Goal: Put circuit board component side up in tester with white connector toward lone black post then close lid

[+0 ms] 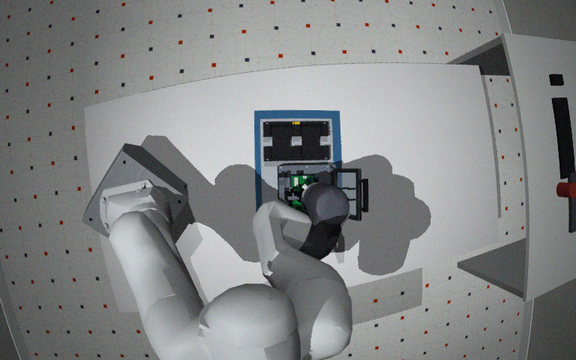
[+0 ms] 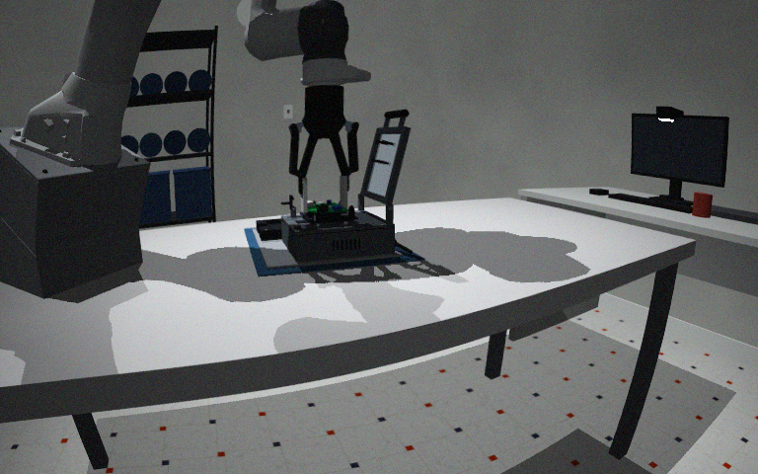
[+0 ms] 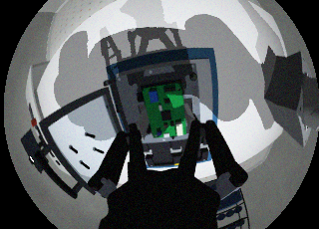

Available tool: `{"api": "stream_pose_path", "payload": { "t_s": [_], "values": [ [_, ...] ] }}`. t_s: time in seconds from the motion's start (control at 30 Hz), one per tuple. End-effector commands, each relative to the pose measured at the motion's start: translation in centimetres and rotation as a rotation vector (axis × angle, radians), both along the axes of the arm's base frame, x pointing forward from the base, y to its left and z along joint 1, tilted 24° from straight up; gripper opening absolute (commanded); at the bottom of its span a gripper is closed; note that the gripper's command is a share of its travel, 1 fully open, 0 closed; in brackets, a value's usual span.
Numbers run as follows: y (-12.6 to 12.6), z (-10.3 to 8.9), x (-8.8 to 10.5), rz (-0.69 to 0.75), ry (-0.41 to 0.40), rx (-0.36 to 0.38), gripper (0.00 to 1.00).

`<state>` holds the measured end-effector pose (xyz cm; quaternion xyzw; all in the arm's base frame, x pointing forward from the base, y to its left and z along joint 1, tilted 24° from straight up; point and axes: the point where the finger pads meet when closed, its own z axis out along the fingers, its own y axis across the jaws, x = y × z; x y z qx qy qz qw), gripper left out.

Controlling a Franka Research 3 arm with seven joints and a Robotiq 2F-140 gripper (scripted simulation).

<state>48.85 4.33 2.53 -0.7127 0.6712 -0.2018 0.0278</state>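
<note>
The circuit board [image 1: 298,181] [image 2: 319,206] [image 3: 161,100] lies level, component side up, over the middle of the tester [image 1: 304,167] [image 2: 313,243] [image 3: 130,97]. My gripper [image 2: 324,202] [image 3: 165,113] points straight down, shut on the board's two long sides. The white connector [image 3: 179,129] is at the board's end toward the tray. The lid [image 2: 378,170] [image 3: 87,119] stands open on the tester's right in the exterior view. The pins and the board's underside are hidden, so I cannot tell whether it is seated. I cannot tell which post stands by itself.
The black tray [image 1: 281,138] [image 2: 266,230] [image 3: 161,151], with no board in it, sits behind the tester on the blue-edged mat [image 1: 257,156] [image 3: 214,70]. The raised lid and its handle [image 1: 364,195] [image 2: 396,113] stand close beside my right finger in the exterior view.
</note>
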Motion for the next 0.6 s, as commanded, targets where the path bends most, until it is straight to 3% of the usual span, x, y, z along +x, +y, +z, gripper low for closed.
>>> {"api": "stream_pose_path", "payload": {
  "t_s": [0.0, 0.57],
  "values": [
    [-0.1, 0.02, 0.11, -0.003, -0.002, 0.002, 0.46],
    [-0.14, -0.16, 0.18, -0.003, -0.002, 0.002, 0.46]
  ]
}}
